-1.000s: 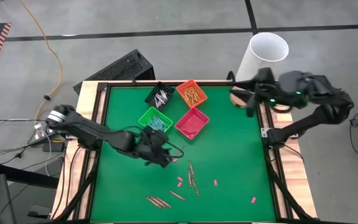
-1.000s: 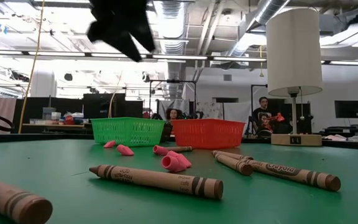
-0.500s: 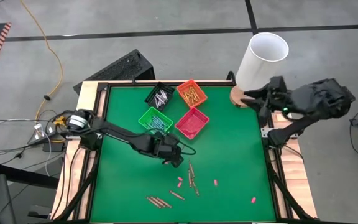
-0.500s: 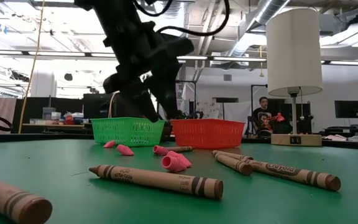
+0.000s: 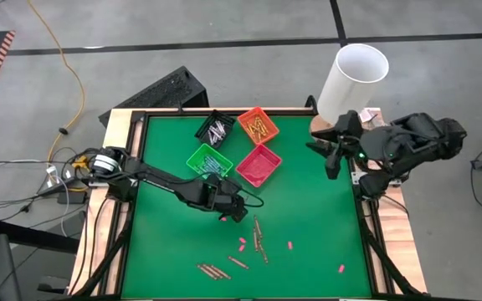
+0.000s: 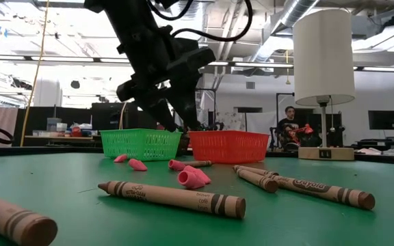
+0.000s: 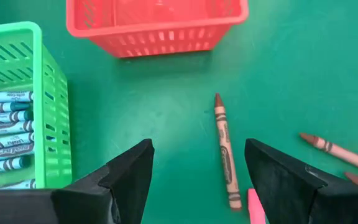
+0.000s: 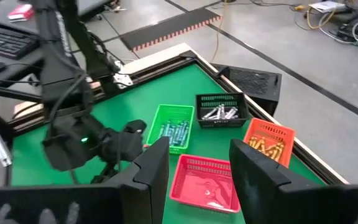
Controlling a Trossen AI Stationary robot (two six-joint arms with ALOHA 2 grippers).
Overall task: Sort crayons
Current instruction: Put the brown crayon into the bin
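Crayons [image 5: 259, 238] loose on mat, tiny from above; left gripper [image 7: 194, 180] apart, empty; right gripper [image 8: 194, 165] apart.

In the low view, a brown paper-wrapped crayon [image 6: 9, 225] at seven o'clock is cut off by the edge. In the high view, wrapper lettering on the loose brown crayons [image 5: 258, 236] is too small to read.
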